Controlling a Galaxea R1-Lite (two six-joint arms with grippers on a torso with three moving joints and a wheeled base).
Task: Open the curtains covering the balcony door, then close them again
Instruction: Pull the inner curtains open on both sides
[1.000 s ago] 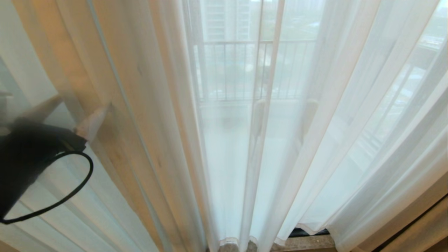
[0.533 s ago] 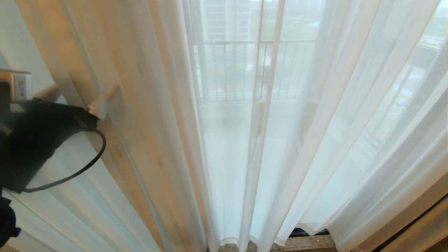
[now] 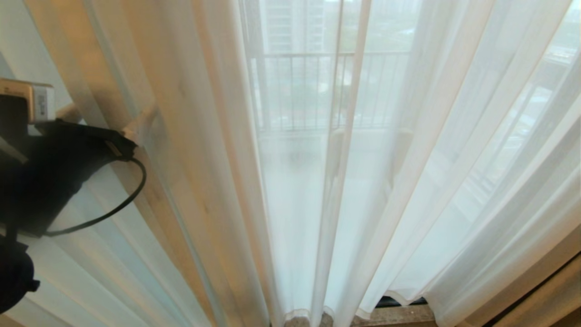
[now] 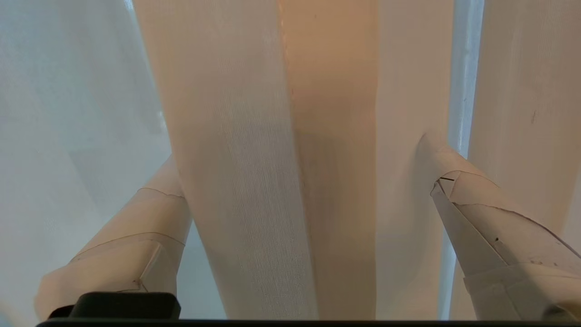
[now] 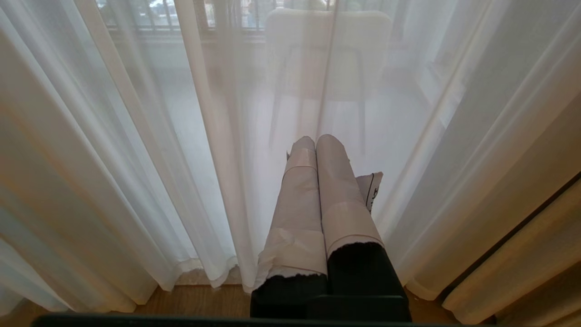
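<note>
1. Reaching in from the left of the head view, my left pincer (image 3: 106, 125) stands wide, one taped finger on each side of a bunched vertical fold of fabric (image 4: 290, 181), so that closing would catch that fold rather than a flat sheet.
2. Nothing is gripped yet, as I read it: the far finger (image 4: 458, 200) dents the cloth, while the near finger (image 4: 150, 218) sits beside the fold.
3. The sheer white curtains (image 3: 408, 159) hang drawn across the balcony door (image 3: 340, 91), their hems meeting near the floor at the middle; the balcony railing (image 3: 313, 54) shows through them, so the opening step is not done.
4. I judge the fold I straddle is tanner and may be the thicker drape at the left edge; I cannot tell for certain.
5. My right pincer (image 5: 315, 141) is pressed fully together, holding nothing, parked low and pointing at the sheers, out of the way.
6. Next, I would close on the fold and draw it leftward.
</note>
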